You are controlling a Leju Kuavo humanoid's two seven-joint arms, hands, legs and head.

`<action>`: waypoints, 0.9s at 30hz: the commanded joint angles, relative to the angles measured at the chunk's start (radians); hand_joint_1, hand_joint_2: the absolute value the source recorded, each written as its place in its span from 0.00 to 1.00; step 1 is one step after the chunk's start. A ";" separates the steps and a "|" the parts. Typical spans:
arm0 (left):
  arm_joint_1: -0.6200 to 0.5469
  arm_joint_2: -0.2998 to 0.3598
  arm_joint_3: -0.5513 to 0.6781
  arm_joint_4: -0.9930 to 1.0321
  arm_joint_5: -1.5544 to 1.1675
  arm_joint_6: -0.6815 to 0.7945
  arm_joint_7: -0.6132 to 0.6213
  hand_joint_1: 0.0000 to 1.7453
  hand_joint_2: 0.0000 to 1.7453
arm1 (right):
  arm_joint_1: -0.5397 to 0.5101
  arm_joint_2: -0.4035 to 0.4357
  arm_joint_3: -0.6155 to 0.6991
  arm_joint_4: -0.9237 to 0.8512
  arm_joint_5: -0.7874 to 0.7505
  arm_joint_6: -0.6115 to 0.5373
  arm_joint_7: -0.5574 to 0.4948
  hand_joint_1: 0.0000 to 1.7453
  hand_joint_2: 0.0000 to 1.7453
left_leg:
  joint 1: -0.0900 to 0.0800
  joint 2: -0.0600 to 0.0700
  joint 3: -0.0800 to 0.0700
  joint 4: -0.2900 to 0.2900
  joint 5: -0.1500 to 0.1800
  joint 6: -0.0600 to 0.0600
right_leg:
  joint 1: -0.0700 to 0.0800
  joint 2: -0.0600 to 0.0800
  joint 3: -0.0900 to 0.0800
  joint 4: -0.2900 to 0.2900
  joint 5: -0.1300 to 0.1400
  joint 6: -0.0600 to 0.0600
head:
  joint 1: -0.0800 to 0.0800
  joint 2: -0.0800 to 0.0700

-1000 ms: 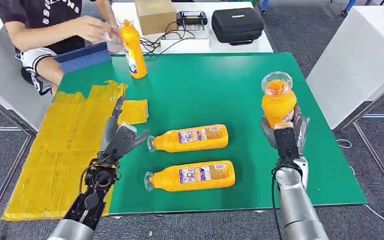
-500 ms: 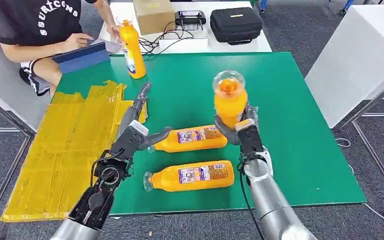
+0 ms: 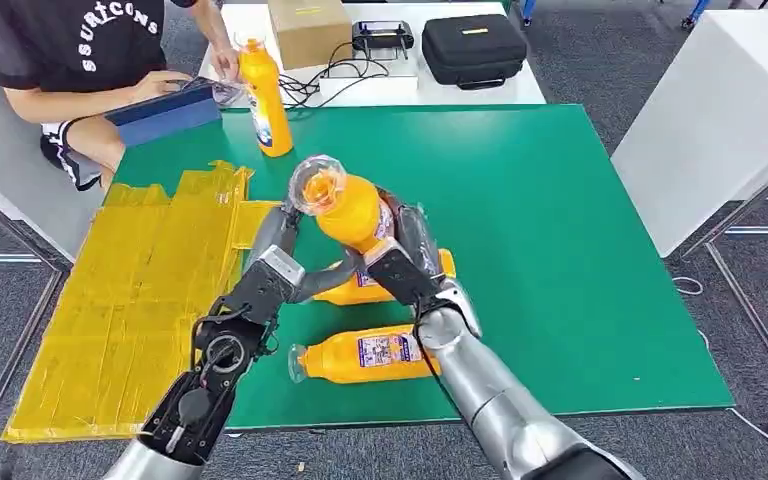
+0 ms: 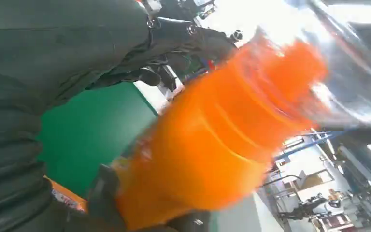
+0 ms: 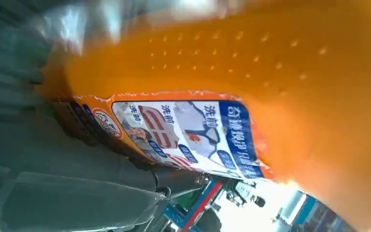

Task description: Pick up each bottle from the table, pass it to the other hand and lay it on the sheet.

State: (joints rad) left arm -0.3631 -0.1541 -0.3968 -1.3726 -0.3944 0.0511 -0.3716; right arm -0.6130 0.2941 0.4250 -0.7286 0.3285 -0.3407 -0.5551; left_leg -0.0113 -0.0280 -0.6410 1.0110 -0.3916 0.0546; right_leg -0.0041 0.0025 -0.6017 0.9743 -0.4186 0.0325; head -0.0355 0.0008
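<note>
**Handover Risk: Bottle Held Above Two Lying Bottles**

The right hand [image 3: 400,262] grips an orange bottle [image 3: 348,207] around its lower body and holds it in the air over the middle of the green table [image 3: 580,230]. The bottle is tilted, with its clear cap pointing toward the yellow sheet [image 3: 130,290]. The left hand [image 3: 278,262] sits just beside the bottle with its fingers spread. It holds nothing. Whether its fingers touch the bottle cannot be told from the head view, and the left wrist view is blurred.

Two more bottles lie on the table directly under the hands: a near bottle [image 3: 370,355] and a far bottle [image 3: 355,288], the latter partly hidden. A fourth bottle [image 3: 266,97] stands upright at the far edge, near a person [image 3: 70,50].

Probable faults:

- Early release. If the right hand opens before the left hand closes fully, the bottle falls onto the lying bottles and may set them rolling.
- Poor grip. The bottle looks smooth and full; a grip near the cap may slip.
- Low travel. A descending arm may nudge the far bottle.
</note>
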 commanded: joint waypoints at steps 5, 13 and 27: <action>-0.068 0.018 -0.056 0.058 0.014 -0.009 0.007 0.00 1.00 | -0.052 0.035 0.091 0.106 0.039 -0.025 0.017 1.00 1.00 | 0.000 0.001 0.004 0.000 -0.002 -0.003 | 0.001 -0.001 0.004 0.000 -0.002 -0.001 | 0.000 0.000; -0.076 0.002 -0.048 0.061 0.035 -0.024 0.010 0.00 1.00 | -0.047 0.055 0.189 0.151 0.130 -0.066 0.061 1.00 1.00 | 0.001 0.003 0.006 0.001 -0.003 -0.004 | 0.001 0.000 0.005 0.000 -0.003 -0.001 | 0.000 0.000; -0.108 -0.006 -0.028 0.116 0.099 -0.054 -0.011 1.00 1.00 | -0.057 0.049 0.207 0.129 0.095 -0.090 0.060 1.00 1.00 | 0.001 0.001 0.002 0.000 -0.001 -0.003 | 0.001 -0.001 0.003 0.000 -0.002 -0.001 | 0.000 0.000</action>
State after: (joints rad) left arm -0.3946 -0.1545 -0.4005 -1.3428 -0.3055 0.0099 -0.3822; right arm -0.6331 0.3479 0.5760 -0.6622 0.4074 -0.4337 -0.4856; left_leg -0.0113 -0.0276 -0.6414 1.0110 -0.3916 0.0546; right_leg -0.0041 0.0026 -0.6029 0.9743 -0.4186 0.0324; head -0.0351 0.0008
